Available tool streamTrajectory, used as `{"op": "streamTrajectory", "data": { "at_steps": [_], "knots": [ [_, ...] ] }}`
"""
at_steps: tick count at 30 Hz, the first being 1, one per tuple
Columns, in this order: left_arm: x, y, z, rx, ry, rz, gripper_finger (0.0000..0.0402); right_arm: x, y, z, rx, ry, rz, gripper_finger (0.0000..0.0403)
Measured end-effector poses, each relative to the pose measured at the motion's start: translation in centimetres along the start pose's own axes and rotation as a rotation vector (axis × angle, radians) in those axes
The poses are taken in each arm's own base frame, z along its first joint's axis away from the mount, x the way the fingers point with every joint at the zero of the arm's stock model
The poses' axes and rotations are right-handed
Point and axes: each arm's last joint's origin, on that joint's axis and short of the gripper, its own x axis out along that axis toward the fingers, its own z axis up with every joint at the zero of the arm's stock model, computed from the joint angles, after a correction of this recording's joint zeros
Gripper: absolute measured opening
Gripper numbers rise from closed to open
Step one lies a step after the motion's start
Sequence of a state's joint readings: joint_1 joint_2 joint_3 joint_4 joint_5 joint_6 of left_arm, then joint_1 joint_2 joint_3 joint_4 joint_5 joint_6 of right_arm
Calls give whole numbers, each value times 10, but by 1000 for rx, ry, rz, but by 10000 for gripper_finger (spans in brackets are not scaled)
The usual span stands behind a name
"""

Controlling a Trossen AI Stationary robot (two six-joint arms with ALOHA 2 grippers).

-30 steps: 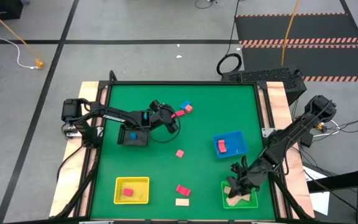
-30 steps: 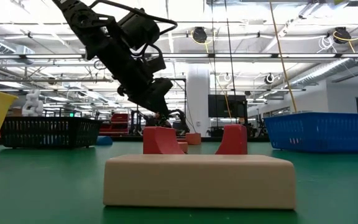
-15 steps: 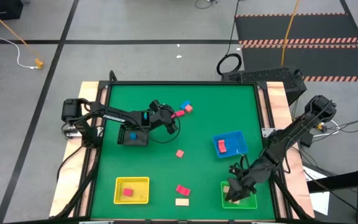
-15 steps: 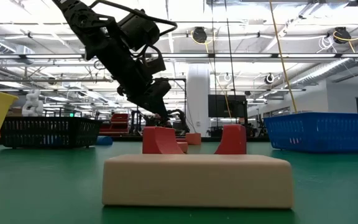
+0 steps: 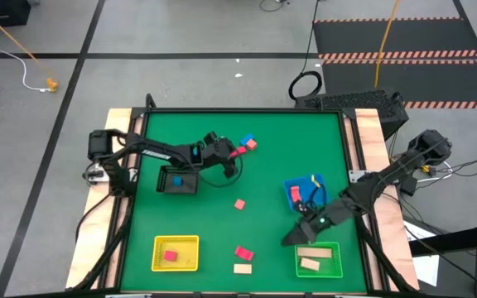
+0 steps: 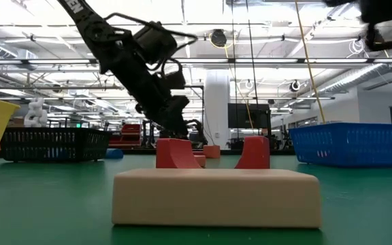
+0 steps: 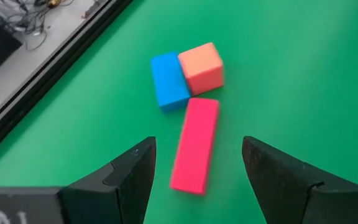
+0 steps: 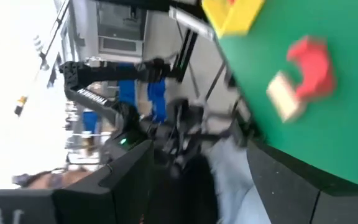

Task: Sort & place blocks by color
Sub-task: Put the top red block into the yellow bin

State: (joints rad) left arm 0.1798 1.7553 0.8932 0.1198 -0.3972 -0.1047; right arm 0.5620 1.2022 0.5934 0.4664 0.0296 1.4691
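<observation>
A green table point(image 5: 222, 232) sits in a wide workshop, with four shallow trays spread across it as sorting bins. Your left gripper point(image 7: 197, 165) hangs over the far cluster with its fingers spread wide and nothing between them, straddling the red bar point(image 7: 195, 144) — a stance that reads as lining up a pick. Just beyond that bar a blue block point(image 7: 169, 80) and a salmon block point(image 7: 201, 68) sit touching each other, so watch that closing on the bar does not nudge them.

Your right gripper point(image 5: 298, 235) is between the blue tray point(image 5: 321, 180) and the green tray point(image 5: 334, 248), above the mat; its fingers look parted and empty. Cream blocks point(image 5: 310, 257) lie in the green tray, a red one in the yellow tray point(image 5: 190, 242) and another in the blue tray — arguably misplaced. A salmon cube point(image 5: 239, 204), a red piece point(image 5: 243, 252) and a cream bar point(image 5: 242, 268) wait loose on the mat.
</observation>
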Motion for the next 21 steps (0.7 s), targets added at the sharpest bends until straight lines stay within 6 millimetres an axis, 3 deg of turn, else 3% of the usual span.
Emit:
{"op": "streamTrajectory", "data": {
  "at_steps": [7, 21],
  "knots": [
    [14, 17, -5, -41, 36, 27, 239, -1, -4, 34, -151, -120, -25, 247],
    [29, 35, -9, -122, 74, -114, 239, -12, -15, 81, -240, -70, -49, 247]
  ]
}}
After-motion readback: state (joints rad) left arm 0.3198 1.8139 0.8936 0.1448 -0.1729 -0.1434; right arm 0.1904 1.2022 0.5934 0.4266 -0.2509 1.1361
